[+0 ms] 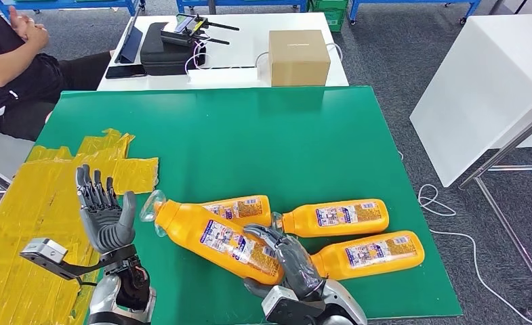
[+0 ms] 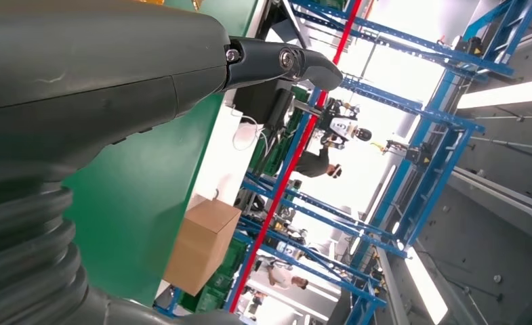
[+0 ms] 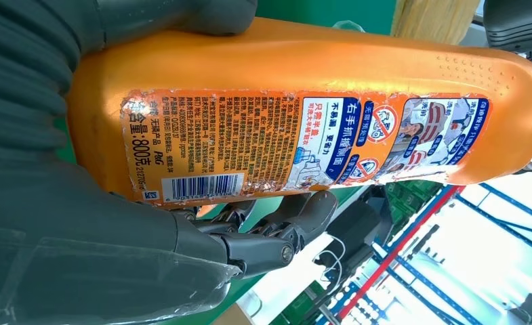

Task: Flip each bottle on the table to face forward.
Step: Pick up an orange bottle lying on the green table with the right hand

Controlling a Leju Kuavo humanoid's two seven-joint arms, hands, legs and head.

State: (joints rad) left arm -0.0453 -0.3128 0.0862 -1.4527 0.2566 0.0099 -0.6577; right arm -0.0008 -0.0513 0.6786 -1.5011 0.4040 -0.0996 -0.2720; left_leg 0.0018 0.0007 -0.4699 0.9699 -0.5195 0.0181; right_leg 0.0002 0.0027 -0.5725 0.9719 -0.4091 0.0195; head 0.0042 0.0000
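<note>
glossy plastic bottle (image 1: pixel 215 238), scuffed paper label (image 3: pixel 303 145)

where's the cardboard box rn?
In the head view, the cardboard box sits on the white table beyond the green mat's far edge, right of the black case.

Green table (image 1: pixel 263 142) carries three orange bottles lying flat: (image 1: pixel 244 208), (image 1: pixel 336 217), (image 1: pixel 371 254). Yellow tape patch (image 1: pixel 26 217) covers its left portion.
</note>
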